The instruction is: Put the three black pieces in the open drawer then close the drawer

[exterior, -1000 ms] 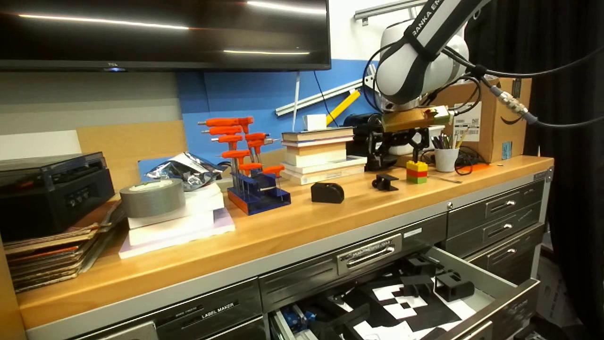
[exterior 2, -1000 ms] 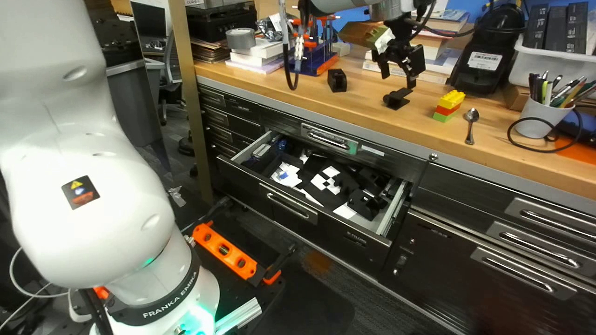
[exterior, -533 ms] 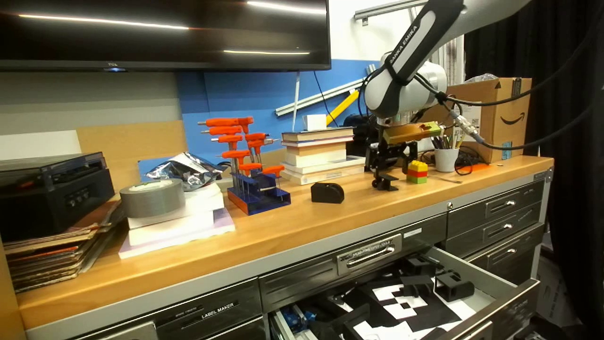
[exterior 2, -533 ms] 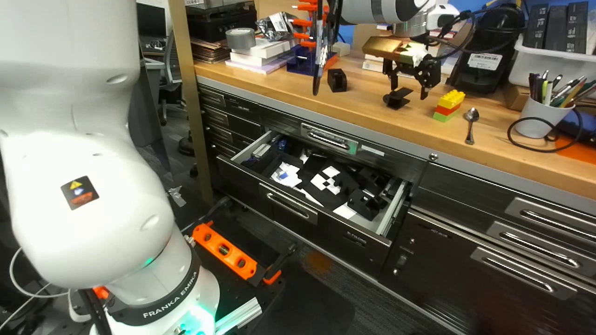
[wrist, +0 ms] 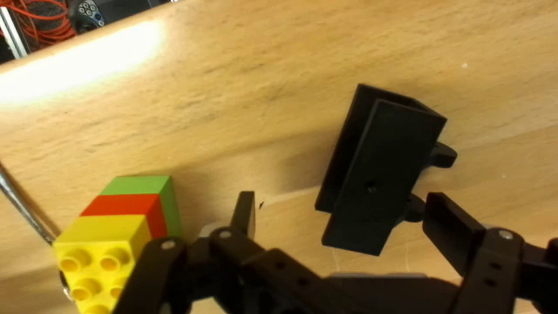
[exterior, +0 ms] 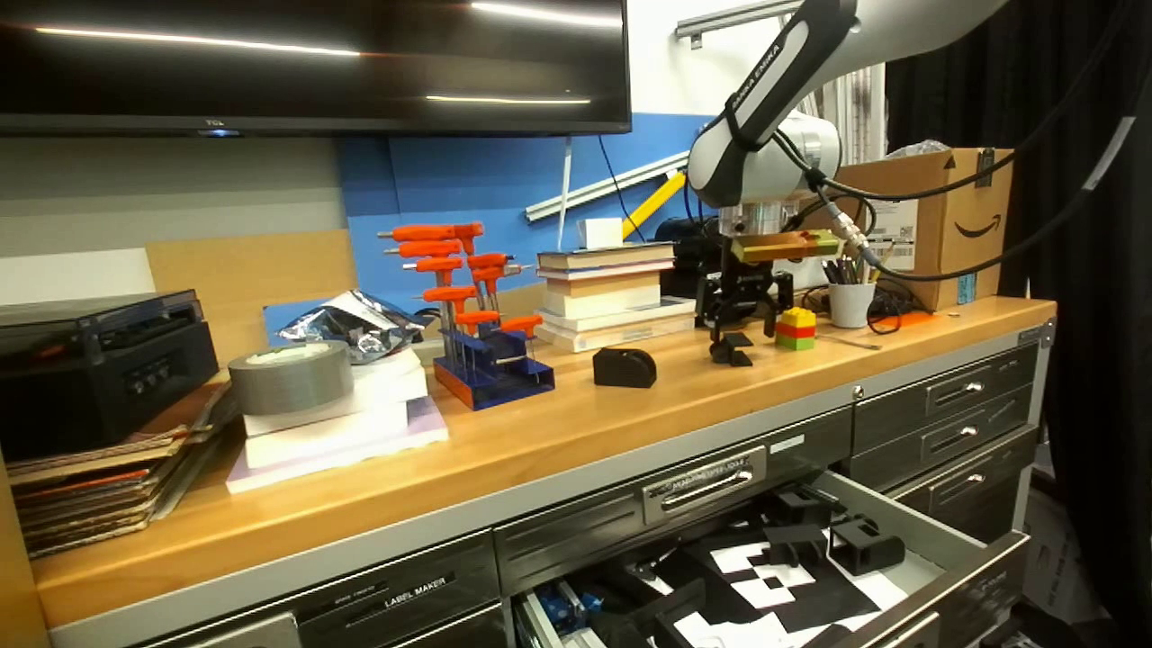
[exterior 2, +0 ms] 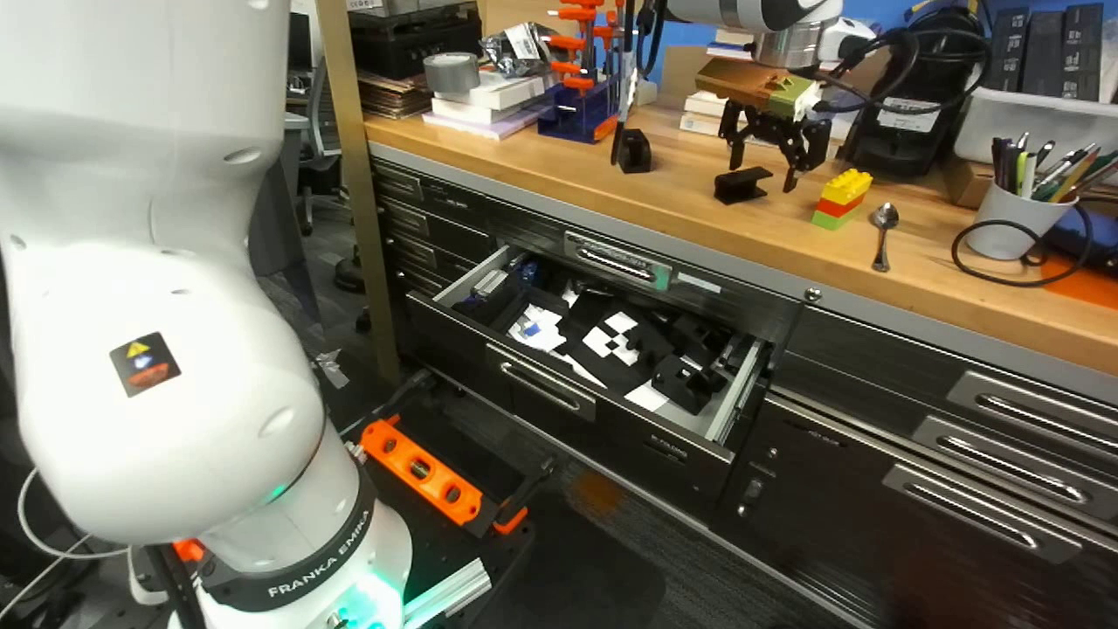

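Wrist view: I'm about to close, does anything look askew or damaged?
The black piece looks askew: it shows slanted in the open gripper, rather than square to its closing line, and off-centre toward picture right. No damage stands out.

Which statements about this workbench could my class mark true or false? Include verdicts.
1. The drawer stands open. True.
2. The open pincer is nearer the black bracket than the rounded black piece. True.
3. The rounded black piece is inside the drawer. False: it rests on the worktop.
4. In an exterior view, the spoon lies between the block stack and the pen cup. True.
5. Green tops the block stack. False: yellow is on top.
6. The pincer holds the spoon. False: the spoon lies on the worktop.
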`<state>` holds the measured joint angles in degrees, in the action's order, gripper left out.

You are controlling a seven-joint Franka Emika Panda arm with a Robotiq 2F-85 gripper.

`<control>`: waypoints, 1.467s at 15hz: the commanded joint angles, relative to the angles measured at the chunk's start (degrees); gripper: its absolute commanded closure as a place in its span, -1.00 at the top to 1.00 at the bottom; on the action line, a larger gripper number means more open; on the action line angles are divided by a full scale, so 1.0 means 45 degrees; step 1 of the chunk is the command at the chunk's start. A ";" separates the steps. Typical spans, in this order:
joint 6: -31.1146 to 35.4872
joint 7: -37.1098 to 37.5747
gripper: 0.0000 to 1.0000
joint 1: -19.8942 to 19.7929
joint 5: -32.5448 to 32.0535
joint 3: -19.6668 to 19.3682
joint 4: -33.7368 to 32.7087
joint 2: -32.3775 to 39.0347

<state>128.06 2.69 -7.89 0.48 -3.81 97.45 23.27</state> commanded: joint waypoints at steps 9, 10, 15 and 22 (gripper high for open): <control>-0.2350 0.0254 1.00 -0.0028 0.0682 -0.0178 -0.0941 0.0322; -0.2388 0.0247 1.00 -0.0034 0.0705 -0.0175 -0.0996 0.0366; -0.2533 0.0223 0.91 -0.0034 0.0661 -0.0175 -0.1345 0.0763; -0.2939 0.0151 -0.16 -0.0083 0.0674 -0.0167 -0.1785 0.1095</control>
<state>117.16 3.41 -8.05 2.06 -4.50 92.48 26.76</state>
